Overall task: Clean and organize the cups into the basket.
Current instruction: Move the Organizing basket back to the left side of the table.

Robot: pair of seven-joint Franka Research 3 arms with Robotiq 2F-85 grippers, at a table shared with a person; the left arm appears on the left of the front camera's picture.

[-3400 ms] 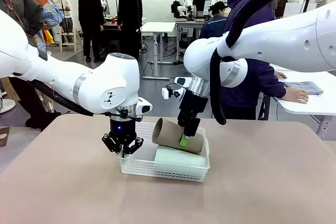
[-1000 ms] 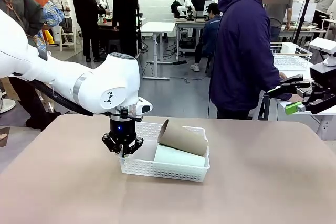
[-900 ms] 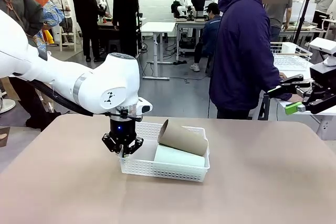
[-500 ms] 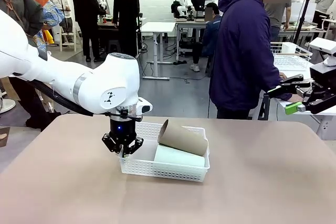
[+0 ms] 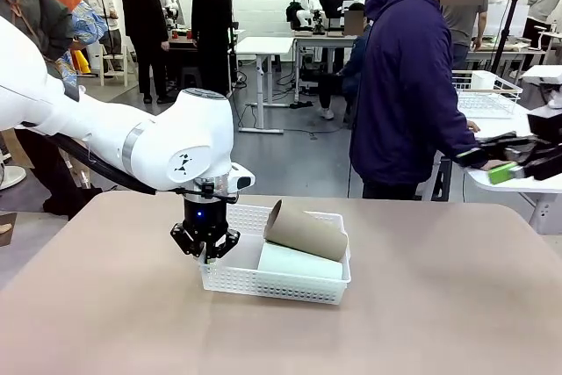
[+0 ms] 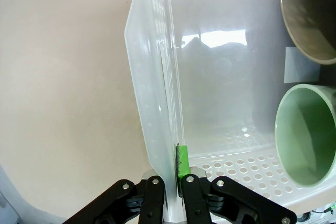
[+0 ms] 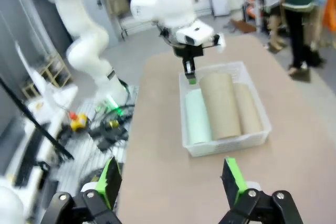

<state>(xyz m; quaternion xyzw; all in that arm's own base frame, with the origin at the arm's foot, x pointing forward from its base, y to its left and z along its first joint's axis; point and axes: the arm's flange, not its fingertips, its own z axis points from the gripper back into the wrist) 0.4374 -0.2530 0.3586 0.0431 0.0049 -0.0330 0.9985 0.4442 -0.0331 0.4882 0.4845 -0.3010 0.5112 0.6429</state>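
The white lattice basket (image 5: 274,284) stands mid-table with the cups lying on their sides inside it. A brown cup (image 5: 307,232) rests on top, tilted, above the mint green cup (image 5: 300,263). My left gripper (image 5: 206,249) is shut on the basket's left wall (image 6: 157,77), its fingers (image 6: 182,162) pinching the rim. The left wrist view looks into the mint cup (image 6: 307,132) and a brown cup (image 6: 310,14). My right gripper (image 5: 495,158) hangs open off the table's far right. Its wrist view (image 7: 172,179) shows the basket (image 7: 226,146) holding the mint cup (image 7: 197,116) and two brown cups (image 7: 220,106).
A person in a dark blue hoodie (image 5: 404,85) stands at the far side, one hand on a white side table (image 5: 518,183) that carries a wire basket (image 5: 487,94). Bare tabletop (image 5: 439,305) lies in front of and to the right of the basket.
My right gripper, earlier shut on the brown cup over the basket, has let it go and drawn back to the far right. The left gripper and basket have not moved.
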